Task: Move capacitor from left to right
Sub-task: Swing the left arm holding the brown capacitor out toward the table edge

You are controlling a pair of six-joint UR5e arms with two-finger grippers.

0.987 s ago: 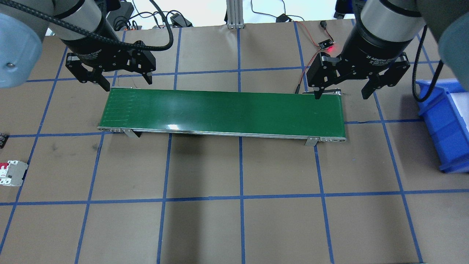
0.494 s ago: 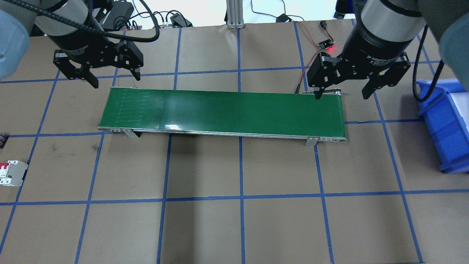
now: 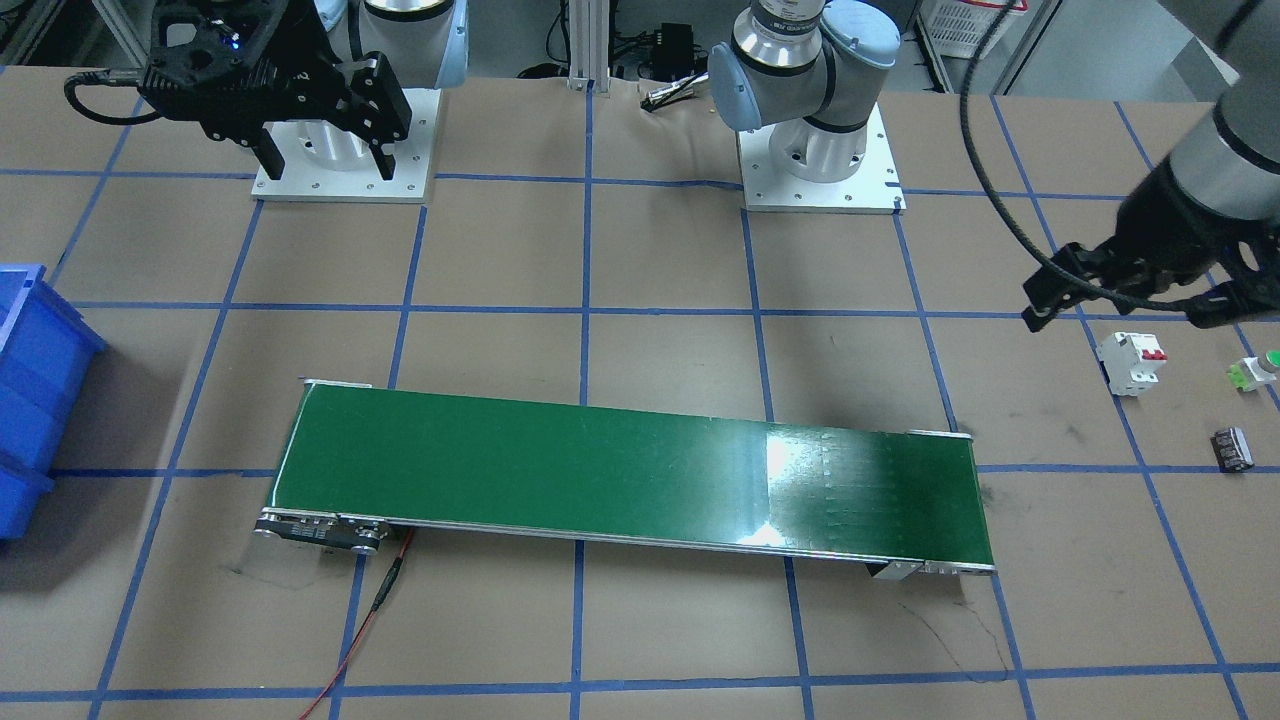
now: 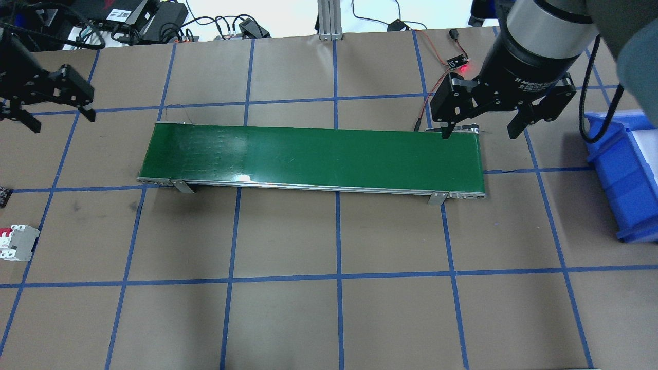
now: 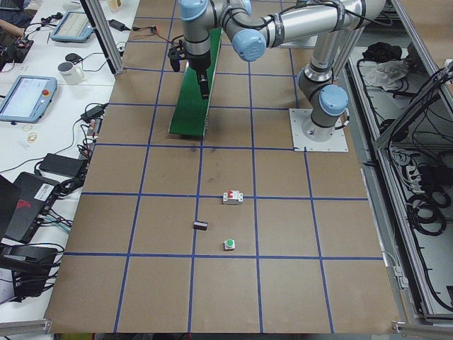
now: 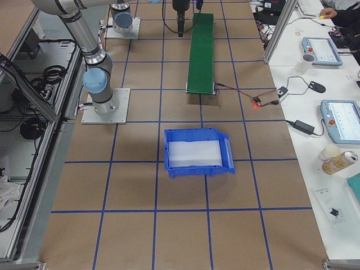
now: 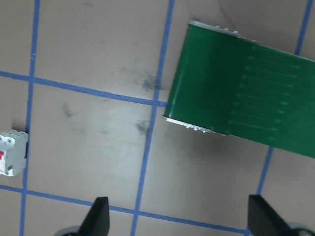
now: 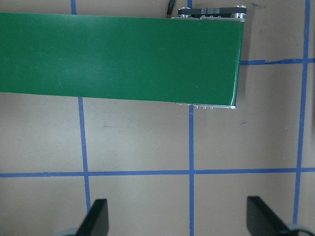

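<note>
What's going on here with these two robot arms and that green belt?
Nothing is being held yet. The left gripper hangs open and empty above the table's left end, close to a small dark capacitor that lies untouched beside a white breaker and a green button. The right gripper hangs open over the other end of the belt, which is bare, with a blue bin further along.

Three small parts lie at the left end of the table (image 4: 288, 318): one capacitor (image 3: 1232, 447), one white circuit breaker (image 3: 1132, 362) and one green-capped push button (image 3: 1255, 371). One green conveyor belt (image 3: 620, 475) crosses the middle. One blue bin (image 6: 197, 170) sits at the right. There are two grippers, the left gripper (image 4: 62, 121) and the right gripper (image 4: 479, 134).
</note>
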